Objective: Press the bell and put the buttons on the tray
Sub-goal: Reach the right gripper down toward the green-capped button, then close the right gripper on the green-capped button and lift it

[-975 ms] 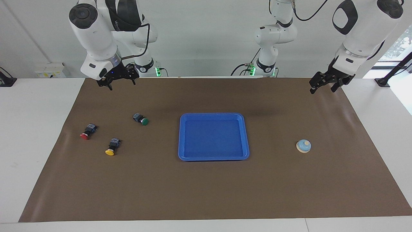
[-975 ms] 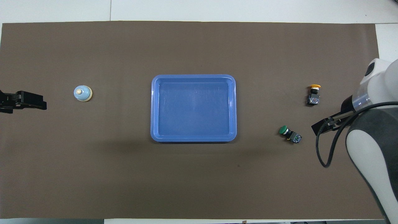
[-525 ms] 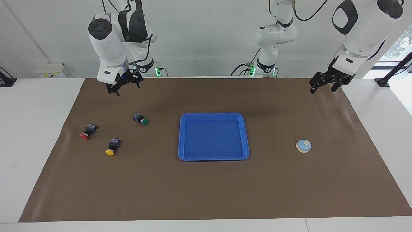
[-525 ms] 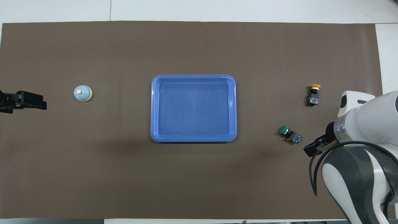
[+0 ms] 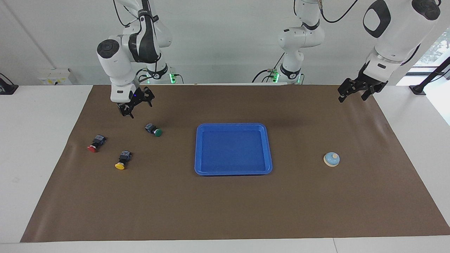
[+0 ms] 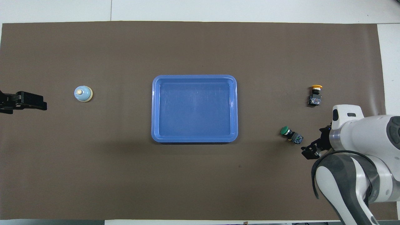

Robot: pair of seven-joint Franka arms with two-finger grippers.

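Buttons lie on the desk toward the right arm's end: green button, red button, yellow button. We see the right gripper raised near the green one, not touching, fingers spread. The left gripper waits apart from the bell; its fingers are open. The tray sits mid-desk. Our overhead view hides the red button under the right arm.
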